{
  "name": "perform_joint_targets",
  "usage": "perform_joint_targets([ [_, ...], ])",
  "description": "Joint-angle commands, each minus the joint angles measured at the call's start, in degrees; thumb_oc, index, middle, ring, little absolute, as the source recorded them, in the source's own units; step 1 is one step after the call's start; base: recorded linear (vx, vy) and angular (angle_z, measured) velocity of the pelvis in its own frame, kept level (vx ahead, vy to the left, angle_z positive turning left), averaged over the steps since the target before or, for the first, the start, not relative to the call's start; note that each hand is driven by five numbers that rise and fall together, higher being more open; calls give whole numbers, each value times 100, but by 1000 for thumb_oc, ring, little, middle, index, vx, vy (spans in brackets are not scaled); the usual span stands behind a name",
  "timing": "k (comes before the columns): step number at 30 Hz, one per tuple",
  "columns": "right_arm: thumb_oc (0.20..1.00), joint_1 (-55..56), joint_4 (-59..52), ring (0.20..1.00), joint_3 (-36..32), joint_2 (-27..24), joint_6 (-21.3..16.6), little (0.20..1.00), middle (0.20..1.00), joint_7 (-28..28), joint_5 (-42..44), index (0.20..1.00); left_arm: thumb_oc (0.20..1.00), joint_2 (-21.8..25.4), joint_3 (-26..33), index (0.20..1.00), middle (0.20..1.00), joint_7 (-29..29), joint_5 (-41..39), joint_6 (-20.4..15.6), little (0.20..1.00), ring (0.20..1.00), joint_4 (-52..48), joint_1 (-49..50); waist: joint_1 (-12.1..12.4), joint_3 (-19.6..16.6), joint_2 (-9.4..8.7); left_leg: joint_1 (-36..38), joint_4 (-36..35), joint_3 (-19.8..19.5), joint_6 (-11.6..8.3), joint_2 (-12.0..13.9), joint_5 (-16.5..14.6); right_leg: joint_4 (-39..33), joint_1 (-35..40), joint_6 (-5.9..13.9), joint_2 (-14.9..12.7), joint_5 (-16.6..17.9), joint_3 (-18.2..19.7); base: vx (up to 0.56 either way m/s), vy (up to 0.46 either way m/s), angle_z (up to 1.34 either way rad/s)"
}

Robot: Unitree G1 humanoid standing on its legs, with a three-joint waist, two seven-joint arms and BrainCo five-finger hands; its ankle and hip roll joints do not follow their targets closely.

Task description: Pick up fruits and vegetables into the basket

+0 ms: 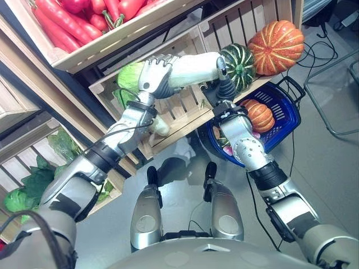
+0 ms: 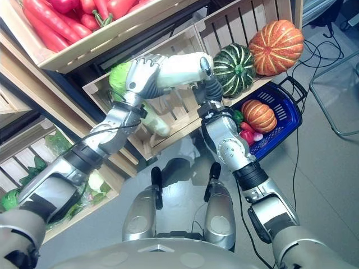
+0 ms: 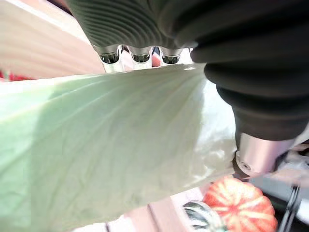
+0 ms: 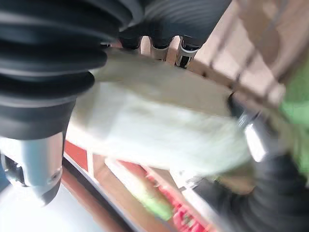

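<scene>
A long pale napa cabbage (image 1: 193,68) hangs level in front of the wooden crate shelf, held by my left hand only. My left hand (image 1: 155,75) is curled round its green leafy end, with the leaf (image 3: 106,145) pressed between fingers and thumb. My right hand (image 1: 224,89) is open at the white stem end (image 4: 159,130) from below. The blue basket (image 1: 295,109) stands on the floor just right of the right hand. It holds a small orange pumpkin (image 1: 259,115) and some red and green produce (image 2: 247,136).
A dark green striped pumpkin (image 1: 238,66) and a large orange pumpkin (image 1: 276,47) sit in the crate behind the cabbage. Red peppers and carrots (image 1: 84,19) fill the top crate. A white vegetable (image 1: 160,126) lies lower down, with leafy greens (image 1: 33,185) at the lower left.
</scene>
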Motion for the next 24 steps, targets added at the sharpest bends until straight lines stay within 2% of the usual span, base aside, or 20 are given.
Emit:
perform_joint_targets([
  [1, 1000, -924, -883, 1000, 587, 716, 376, 1000, 1000, -101, -2095, 1000, 200, -509, -387, 200, 200, -45, -492, 69, 200, 200, -726, -488, -100, 39, -161, -87, 95, 66, 154, -13, -25, -315, 464, 273, -127, 31, 220, 3, 49, -2],
  [5, 1000, -1040, -1142, 1000, 274, 329, 770, 1000, 1000, -205, -3645, 1000, 200, -487, -102, 200, 200, 123, -942, 236, 200, 200, -539, -349, -192, 37, -131, -21, 84, 113, 156, -2, -44, -318, 482, 275, -105, 23, 316, 13, 49, -4],
  [11, 1000, -1171, -1491, 1000, -92, -85, 1047, 1000, 1000, -373, -4813, 1000, 200, -452, 239, 200, 200, 374, -1353, 257, 200, 200, -304, -227, -271, 35, -57, 21, 102, 146, 154, 10, -87, -288, 485, 275, -96, -17, 391, 11, 40, -8],
  [17, 1000, -1171, -1671, 1000, -350, -393, 1315, 1000, 1000, -321, -4727, 1000, 200, -326, 549, 200, 200, 434, -1529, 179, 200, 200, -304, -157, -302, 31, -33, 5, 147, 154, 161, 14, -124, -252, 457, 270, -86, -54, 448, 0, 0, 0],
  [22, 1000, -1136, -1495, 1000, -386, -454, 1493, 1000, 1000, -165, -4032, 1000, 200, -231, 724, 200, 200, 276, -1450, 27, 200, 200, -403, -178, -277, 55, -49, -18, 175, 151, 164, 14, -131, -251, 457, 250, -83, -65, 443, -4, -7, 0],
  [24, 1000, -1136, -1380, 1000, -335, -372, 1457, 1000, 1000, -52, -3627, 1000, 200, -253, 724, 200, 200, 186, -1326, 10, 200, 200, -430, -236, -262, 71, -64, -36, 190, 145, 166, 14, -131, -248, 450, 235, -80, -63, 432, -14, -34, 1],
])
